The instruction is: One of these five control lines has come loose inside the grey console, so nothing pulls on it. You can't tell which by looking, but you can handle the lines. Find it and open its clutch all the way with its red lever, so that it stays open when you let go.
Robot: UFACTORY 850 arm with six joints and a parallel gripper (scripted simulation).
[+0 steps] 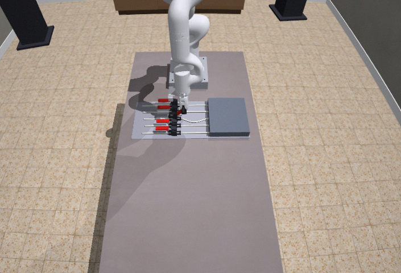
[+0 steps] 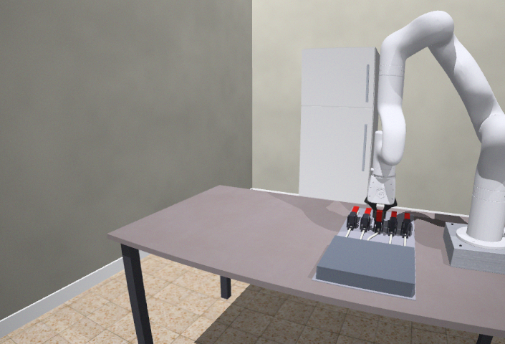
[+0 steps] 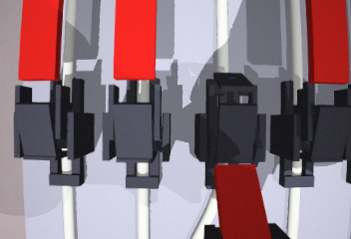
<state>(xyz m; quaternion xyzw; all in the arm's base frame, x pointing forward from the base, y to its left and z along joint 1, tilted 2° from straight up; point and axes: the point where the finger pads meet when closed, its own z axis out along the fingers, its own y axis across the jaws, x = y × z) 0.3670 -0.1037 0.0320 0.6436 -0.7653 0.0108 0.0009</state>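
Five pale control lines run from the grey console through black clutches on a light baseplate. The middle line sags in a curve; the other lines lie straight. My gripper is shut on the middle clutch's red lever, which is swung over toward the console side of its clutch. The other levers, such as one to its left and one to its right, lie flat on the far side. The gripper also shows in the exterior view, right above the middle clutch. In the wrist view only a dark finger edge shows.
The arm's base stands on the table just beside the console board. A white fridge stands behind the table. Dark pillars stand on the floor away from the table.
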